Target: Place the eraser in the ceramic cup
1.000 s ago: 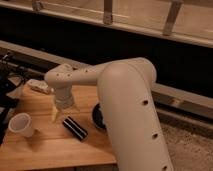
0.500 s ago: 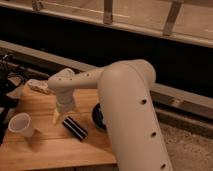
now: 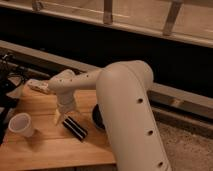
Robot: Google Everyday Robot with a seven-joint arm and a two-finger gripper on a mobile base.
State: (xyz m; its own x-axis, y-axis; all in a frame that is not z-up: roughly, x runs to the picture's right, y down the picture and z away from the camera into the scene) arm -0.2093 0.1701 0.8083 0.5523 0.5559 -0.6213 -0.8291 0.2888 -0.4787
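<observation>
The eraser (image 3: 75, 128), a flat black bar with pale stripes, lies at an angle on the wooden table (image 3: 50, 150), just left of the arm's large white link. The ceramic cup (image 3: 21, 125), small, white and upright, stands near the table's left edge, well apart from the eraser. My gripper (image 3: 61, 117) points down from the wrist and hangs just above and to the left of the eraser's upper end, between the eraser and the cup. Nothing shows in its grasp.
A wide black bowl (image 3: 97, 119) sits right of the eraser, mostly hidden behind the arm. A bluish-white block (image 3: 39, 86) lies at the table's back left. Dark cables and gear (image 3: 7, 75) stand off the left edge. A dark ledge runs behind.
The gripper has come down toward the eraser's upper end. The eraser and the cup have not moved.
</observation>
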